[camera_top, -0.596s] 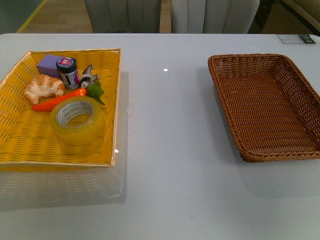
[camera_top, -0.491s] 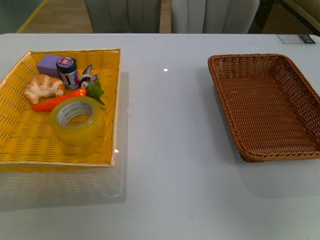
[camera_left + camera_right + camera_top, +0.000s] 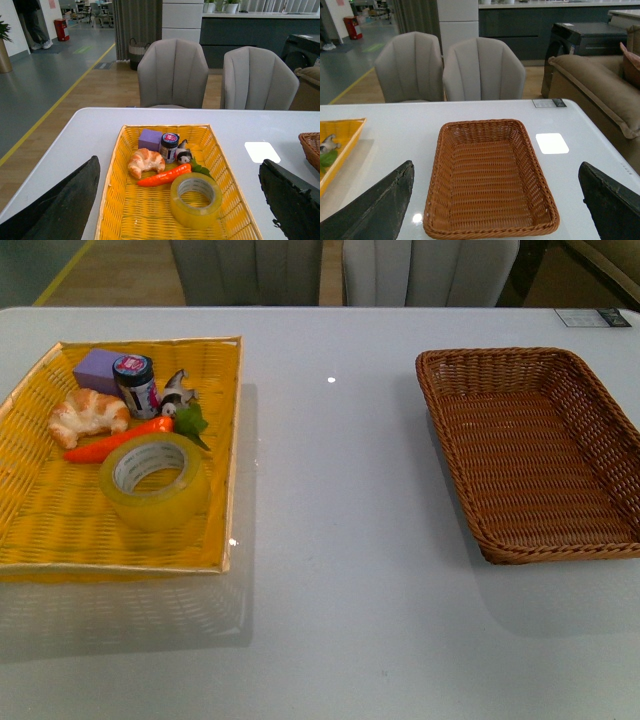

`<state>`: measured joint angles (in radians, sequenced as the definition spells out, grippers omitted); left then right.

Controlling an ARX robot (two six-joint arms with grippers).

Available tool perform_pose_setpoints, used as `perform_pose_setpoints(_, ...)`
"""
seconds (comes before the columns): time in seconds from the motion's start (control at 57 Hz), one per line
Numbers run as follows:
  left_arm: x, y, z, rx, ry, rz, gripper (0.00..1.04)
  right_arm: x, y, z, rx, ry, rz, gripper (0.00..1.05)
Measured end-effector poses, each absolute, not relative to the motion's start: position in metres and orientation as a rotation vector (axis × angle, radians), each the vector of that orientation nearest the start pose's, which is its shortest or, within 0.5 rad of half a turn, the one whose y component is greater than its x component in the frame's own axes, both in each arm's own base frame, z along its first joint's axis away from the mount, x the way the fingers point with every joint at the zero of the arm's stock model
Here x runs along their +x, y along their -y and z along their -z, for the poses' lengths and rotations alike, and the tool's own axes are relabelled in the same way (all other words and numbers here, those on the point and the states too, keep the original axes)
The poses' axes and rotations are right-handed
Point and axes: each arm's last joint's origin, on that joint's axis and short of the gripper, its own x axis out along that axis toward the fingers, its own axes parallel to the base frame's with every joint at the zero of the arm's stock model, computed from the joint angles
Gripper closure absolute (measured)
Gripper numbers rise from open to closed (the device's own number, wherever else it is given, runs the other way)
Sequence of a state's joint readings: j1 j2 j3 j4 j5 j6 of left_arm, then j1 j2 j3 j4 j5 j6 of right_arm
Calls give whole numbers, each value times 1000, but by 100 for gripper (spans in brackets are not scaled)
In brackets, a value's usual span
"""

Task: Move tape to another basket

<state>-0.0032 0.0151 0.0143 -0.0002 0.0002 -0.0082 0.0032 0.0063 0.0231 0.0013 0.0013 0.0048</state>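
Note:
The tape (image 3: 153, 481), a yellowish roll with a white core, lies flat in the near part of the yellow tray (image 3: 60, 540) at the left of the table. It also shows in the left wrist view (image 3: 195, 200). The brown wicker basket (image 3: 500, 545) stands empty at the right, and in the right wrist view (image 3: 490, 231). Neither arm shows in the front view. My left gripper (image 3: 182, 210) is open, hanging above and short of the tape. My right gripper (image 3: 495, 210) is open short of the brown basket and higher than it.
In the yellow tray behind the tape lie a carrot (image 3: 118, 438), a croissant (image 3: 88, 414), a small jar (image 3: 136, 385), a purple block (image 3: 97, 368) and a small toy figure (image 3: 176, 392). Grey chairs (image 3: 172, 75) stand beyond the table's far edge.

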Motion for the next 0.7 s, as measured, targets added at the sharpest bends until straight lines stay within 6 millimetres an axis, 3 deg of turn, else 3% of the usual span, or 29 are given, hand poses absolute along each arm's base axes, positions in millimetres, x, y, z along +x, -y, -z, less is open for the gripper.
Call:
perform_pose_setpoints(0.14, 108, -1, -172, -83, -345, 3, 9, 97, 0, -171, 5, 18, -3, 9)
perform_pose_setpoints(0.263, 141, -2, -186, -92, -363, 25, 9, 97, 0, -171, 5, 19, -2, 9)
perform_pose_setpoints(0.368, 174, -4, -186, -98, -369, 39, 9, 97, 0, -171, 5, 19, -2, 9)
perform_pose_setpoints(0.509, 226, -6, -165, -86, -424, 4, 9, 97, 0, -171, 5, 19, -3, 9)
perform_pose_setpoints(0.702, 296, -2, -110, -153, -636, -38, 9, 97, 0, -171, 5, 19, -2, 9)
